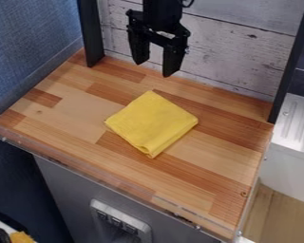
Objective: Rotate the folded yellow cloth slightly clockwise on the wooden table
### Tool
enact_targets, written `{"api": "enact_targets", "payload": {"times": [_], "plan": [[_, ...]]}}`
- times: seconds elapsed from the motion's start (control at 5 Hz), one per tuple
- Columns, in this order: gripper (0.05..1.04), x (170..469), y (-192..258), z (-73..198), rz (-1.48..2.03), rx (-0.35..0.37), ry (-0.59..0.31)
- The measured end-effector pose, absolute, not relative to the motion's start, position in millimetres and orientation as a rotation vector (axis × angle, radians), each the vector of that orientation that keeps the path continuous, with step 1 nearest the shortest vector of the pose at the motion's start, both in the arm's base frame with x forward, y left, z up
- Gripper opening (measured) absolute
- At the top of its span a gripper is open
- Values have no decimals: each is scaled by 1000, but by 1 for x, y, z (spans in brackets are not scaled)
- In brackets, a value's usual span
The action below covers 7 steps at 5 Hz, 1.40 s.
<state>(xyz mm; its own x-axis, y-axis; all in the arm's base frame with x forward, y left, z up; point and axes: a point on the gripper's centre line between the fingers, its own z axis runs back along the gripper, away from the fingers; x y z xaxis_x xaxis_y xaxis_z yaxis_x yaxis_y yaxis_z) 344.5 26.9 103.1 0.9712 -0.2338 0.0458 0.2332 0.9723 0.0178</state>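
Gripper: the black gripper [155,70] hangs at the upper middle of the frame, open, its two fingers spread with a gap between them and their tips pointing down.
Arm: black, entering from the top edge just above the gripper.
Cloth: a yellow cloth [153,123], folded into a rough square, lies flat at the centre of the frame, below the gripper in the view and apart from it; one corner points to the top of the frame, another to the bottom, where folded layers show.
Worktop: a wooden worktop [62,118] of light and reddish-brown blocks, set at a slant under the cloth.
Backdrop: whitish wooden planks [243,52] behind the worktop, between a black left post [91,33] and a black right post [294,61].
Left side: a textured blue wall [27,42].
Right side: a white ribbed surface [300,121], with dark tiles [301,83] above it.
Bottom: a grey front panel [69,190] under the worktop, bearing a silvery fitting [119,220] at the lower middle.
Lower-left corner: a yellow item [21,237] beside something black.
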Motion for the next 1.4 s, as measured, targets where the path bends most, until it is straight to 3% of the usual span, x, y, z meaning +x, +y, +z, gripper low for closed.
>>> {"api": "enact_targets", "payload": {"times": [0.4,0.8,1.0,1.2,1.4], "plan": [[934,334,26,111,-276,-5,-25],[358,334,16,103,-294,-13,-37],[150,329,11,83,-301,-13,-21],[68,328,11,63,-309,-12,-7],[64,332,12,42,-301,-8,6]]}}
